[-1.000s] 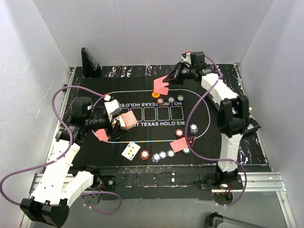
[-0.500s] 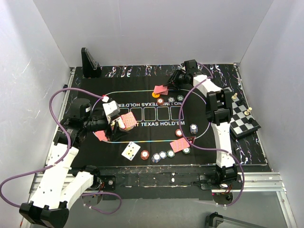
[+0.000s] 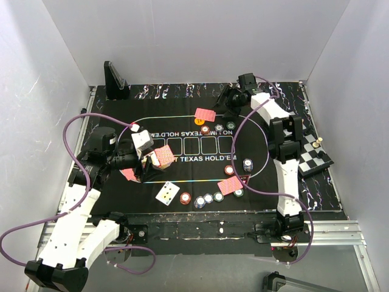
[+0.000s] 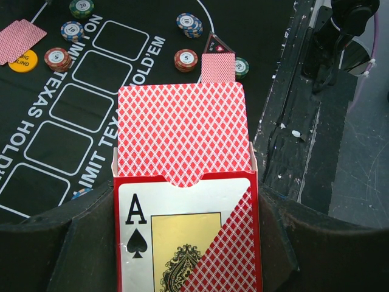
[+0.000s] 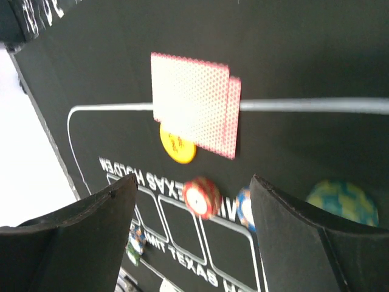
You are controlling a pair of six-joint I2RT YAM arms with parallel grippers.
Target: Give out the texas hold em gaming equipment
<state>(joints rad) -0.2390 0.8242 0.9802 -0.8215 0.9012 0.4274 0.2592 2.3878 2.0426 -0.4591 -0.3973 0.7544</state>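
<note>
texas hold em gaming equipment lies spread over the black mat point(image 3: 176, 106), seen from above, with two robot arms reaching in from the near edge. the left gripper point(image 4: 185, 255) is clamped on an open card box point(image 4: 182, 237) printed with an ace of spades; the deck point(image 4: 182, 128) juts halfway out of its mouth. the right gripper point(image 3: 226, 102) hangs over the far end with its jaws apart and nothing between them, just beside the far pair point(image 5: 193, 109) of red-backed cards.

what we think could go wrong: the far pair overlaps the orange chip point(image 5: 177, 147), so a low sweep by the open jaws on the way back could drag cards and chip together. the deck looks loose in the box, so a steeper tilt might spill it. the right arm's purple cable point(image 3: 233, 143) loops over the mat near the blue chip stack point(image 3: 248, 164) and might topple it.

counted from above: one card box; two cards in the far pair; one face-up card point(image 3: 167, 193) at the near side; a left card group point(image 3: 129, 174) and a right card group point(image 3: 229, 185), each too overlapped for us to count; eleven chips or short stacks, four far, three right, four near; one triangular marker point(image 3: 244, 179). chips under the left arm may be hidden. one chessboard point(image 3: 315, 157) sits off to the right.
</note>
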